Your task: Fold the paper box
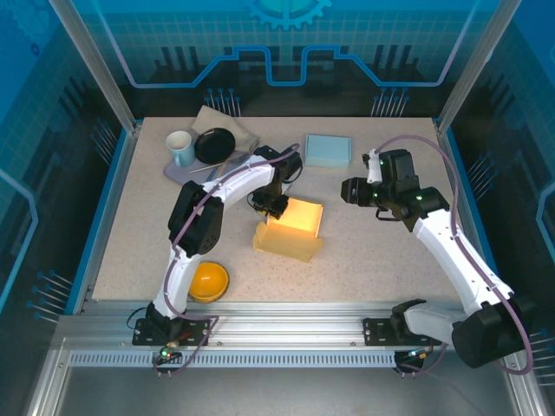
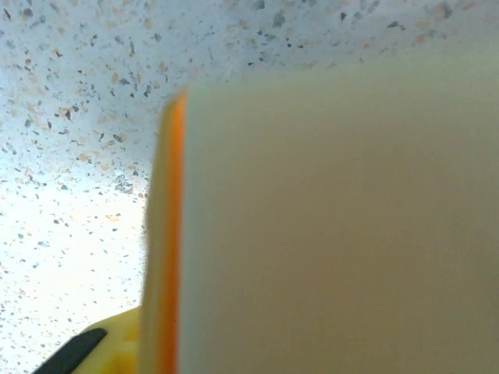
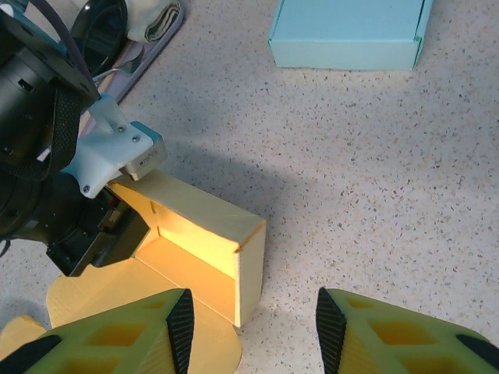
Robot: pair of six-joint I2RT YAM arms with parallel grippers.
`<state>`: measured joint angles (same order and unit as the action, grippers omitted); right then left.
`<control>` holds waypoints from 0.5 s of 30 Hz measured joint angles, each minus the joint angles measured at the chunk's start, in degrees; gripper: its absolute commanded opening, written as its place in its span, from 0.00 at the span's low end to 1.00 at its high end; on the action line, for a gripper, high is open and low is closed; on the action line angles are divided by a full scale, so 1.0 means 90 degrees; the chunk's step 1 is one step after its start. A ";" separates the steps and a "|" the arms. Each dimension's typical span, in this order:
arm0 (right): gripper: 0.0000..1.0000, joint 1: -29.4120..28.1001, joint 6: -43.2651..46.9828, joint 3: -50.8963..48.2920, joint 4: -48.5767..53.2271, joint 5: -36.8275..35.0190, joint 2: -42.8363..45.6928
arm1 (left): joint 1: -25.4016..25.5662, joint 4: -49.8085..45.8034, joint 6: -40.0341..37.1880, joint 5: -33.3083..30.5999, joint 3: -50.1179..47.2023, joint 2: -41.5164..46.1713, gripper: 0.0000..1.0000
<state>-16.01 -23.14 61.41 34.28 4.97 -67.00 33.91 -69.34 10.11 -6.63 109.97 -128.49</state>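
The yellow paper box (image 1: 290, 227) stands in the middle of the table, open side toward the near edge, with a flap lying flat in front of it. My left gripper (image 1: 270, 206) is against its left end. In the left wrist view a cream box panel (image 2: 335, 234) with an orange edge sits right in front of the camera. One yellow finger (image 2: 78, 352) shows beside it, and the grip is hidden. My right gripper (image 1: 347, 190) hangs to the right of the box. Its fingers (image 3: 251, 308) stand open and hold nothing, high above the table.
A light blue closed box (image 1: 328, 150) lies behind the yellow one. A mug (image 1: 180, 147), a black bowl (image 1: 214, 145) and a folded cloth (image 1: 227, 121) crowd the back left. An orange bowl (image 1: 208, 281) sits near the left arm's base.
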 measured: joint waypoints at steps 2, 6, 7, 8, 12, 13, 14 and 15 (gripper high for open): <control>0.48 0.0005 -0.0002 -0.0039 0.0012 -0.0002 0.0002 | 0.0010 -0.0153 0.0000 -0.0087 0.0228 -0.0126 0.29; 0.48 0.0010 -0.0002 -0.0075 0.0041 0.0015 0.0027 | 0.0032 -0.0333 0.0002 -0.0279 0.0648 -0.0270 0.30; 0.48 0.0012 -0.0002 -0.0075 0.0049 0.0017 0.0041 | 0.0039 -0.0359 0.0002 -0.0301 0.0719 -0.0270 0.30; 0.48 0.0019 0.0000 -0.0080 0.0049 0.0017 0.0066 | 0.0044 -0.0406 0.0005 -0.0316 0.0814 -0.0270 0.30; 0.49 0.0034 0.0017 -0.0114 0.0046 0.0049 0.0175 | 0.0051 -0.0432 0.0036 -0.0306 0.1005 -0.0267 0.41; 0.49 0.0034 0.0027 -0.0134 0.0049 0.0070 0.0185 | 0.0053 -0.0437 0.0032 -0.0308 0.1003 -0.0267 0.41; 0.49 0.0034 0.0034 -0.0158 0.0049 0.0090 0.0185 | 0.0056 -0.0425 0.0029 -0.0311 0.0974 -0.0265 0.41; 0.49 0.0032 0.0053 -0.0172 0.0051 0.0097 0.0180 | 0.0061 -0.0403 0.0029 -0.0313 0.0908 -0.0248 0.41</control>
<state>-15.73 -22.65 59.86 34.74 5.85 -65.39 34.46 -72.97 10.37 -9.45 118.15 -130.72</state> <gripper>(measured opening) 0.492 0.410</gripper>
